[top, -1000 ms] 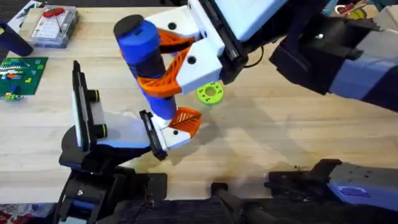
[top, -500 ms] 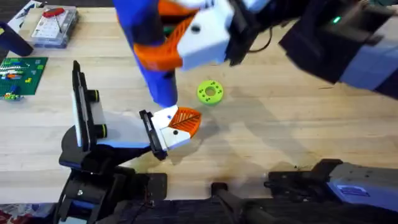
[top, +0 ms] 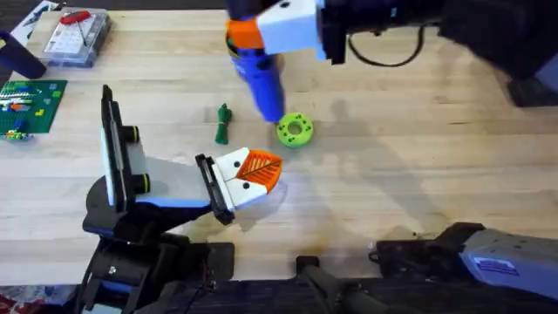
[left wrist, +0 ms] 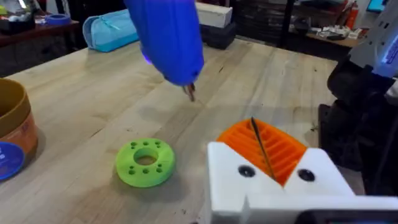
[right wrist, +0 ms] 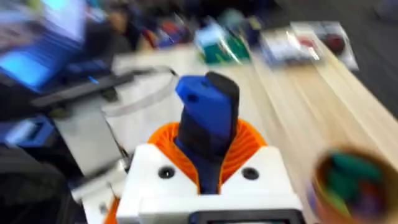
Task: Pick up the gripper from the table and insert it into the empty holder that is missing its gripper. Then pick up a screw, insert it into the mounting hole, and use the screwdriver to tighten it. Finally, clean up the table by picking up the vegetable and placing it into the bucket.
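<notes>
A pale wooden surface [top: 418,174] carried the work. The right gripper [top: 261,30], jaws clamped on the screwdriver [top: 261,74], hung above the far middle, the blue handle tilted with its metal tip aimed down and toward the robot, just above a lime-green disc [top: 295,130]. The left gripper [top: 255,173], jaws pressed together and holding nothing, sat low on the surface nearer the robot. The small dark green vegetable [top: 224,124] lay just beyond it, its long axis running away from the robot, so the left arm was probably nearer. The orange bucket [left wrist: 12,140] stood past the disc.
</notes>
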Robot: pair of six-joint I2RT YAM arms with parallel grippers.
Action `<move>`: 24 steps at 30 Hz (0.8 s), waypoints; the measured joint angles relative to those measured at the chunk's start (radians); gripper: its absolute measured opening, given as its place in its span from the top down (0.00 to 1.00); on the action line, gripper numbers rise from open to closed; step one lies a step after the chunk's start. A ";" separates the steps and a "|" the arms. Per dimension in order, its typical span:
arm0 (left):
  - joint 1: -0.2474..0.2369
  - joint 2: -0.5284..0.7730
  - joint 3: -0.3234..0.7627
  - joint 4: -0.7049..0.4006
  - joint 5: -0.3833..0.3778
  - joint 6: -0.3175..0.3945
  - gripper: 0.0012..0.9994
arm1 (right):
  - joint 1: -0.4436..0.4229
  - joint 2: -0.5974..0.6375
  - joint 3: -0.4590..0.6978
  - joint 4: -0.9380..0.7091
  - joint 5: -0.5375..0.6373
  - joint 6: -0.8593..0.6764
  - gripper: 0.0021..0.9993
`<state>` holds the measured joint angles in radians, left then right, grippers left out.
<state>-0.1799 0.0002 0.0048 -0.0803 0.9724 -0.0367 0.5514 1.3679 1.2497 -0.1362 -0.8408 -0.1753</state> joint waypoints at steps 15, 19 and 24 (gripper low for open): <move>0.000 0.000 0.003 0.059 -0.181 -0.074 0.99 | -0.104 -0.005 0.372 -0.956 0.595 -0.385 0.89; 0.000 0.004 0.060 -0.105 -0.283 -0.035 0.99 | -0.104 -0.005 0.373 -1.101 0.662 -0.403 0.89; 0.000 0.058 0.207 -0.324 -0.438 0.053 0.99 | -0.104 -0.005 0.373 -1.175 0.716 -0.410 0.89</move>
<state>-0.1799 0.0582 0.2114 -0.4043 0.5341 0.0161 0.4472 1.3632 1.6222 -1.3109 -0.1246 -0.5851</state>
